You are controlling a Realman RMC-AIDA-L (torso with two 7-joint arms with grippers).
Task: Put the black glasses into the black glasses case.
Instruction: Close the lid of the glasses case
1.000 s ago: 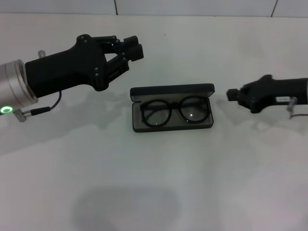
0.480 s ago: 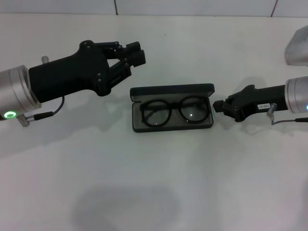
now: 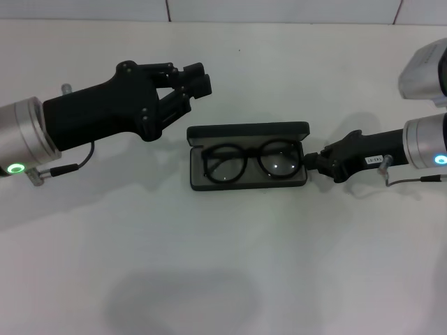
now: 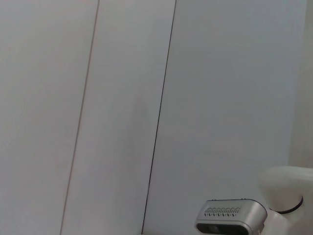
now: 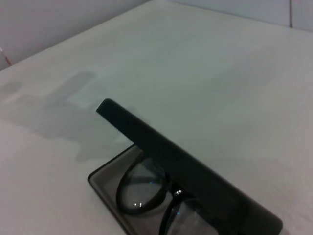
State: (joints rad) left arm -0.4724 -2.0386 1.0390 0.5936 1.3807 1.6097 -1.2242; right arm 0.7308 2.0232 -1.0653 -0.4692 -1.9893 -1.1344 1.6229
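The black glasses case lies open at the middle of the white table, its lid standing up along the far side. The black glasses rest folded inside on the grey lining. My right gripper is low at the case's right end, touching it, and looks shut with nothing held. My left gripper hovers behind and left of the case, apart from it, partly open and empty. In the right wrist view, the raised lid stands over the glasses. Neither wrist view shows its own fingers.
The white table runs to a tiled wall at the back. A silver part of the right arm sits at the far right. The left wrist view shows only wall panels and the robot's head camera.
My right gripper has moved left, from well clear of the case to touching its right end. The case has shifted slightly left. The left arm has barely moved.
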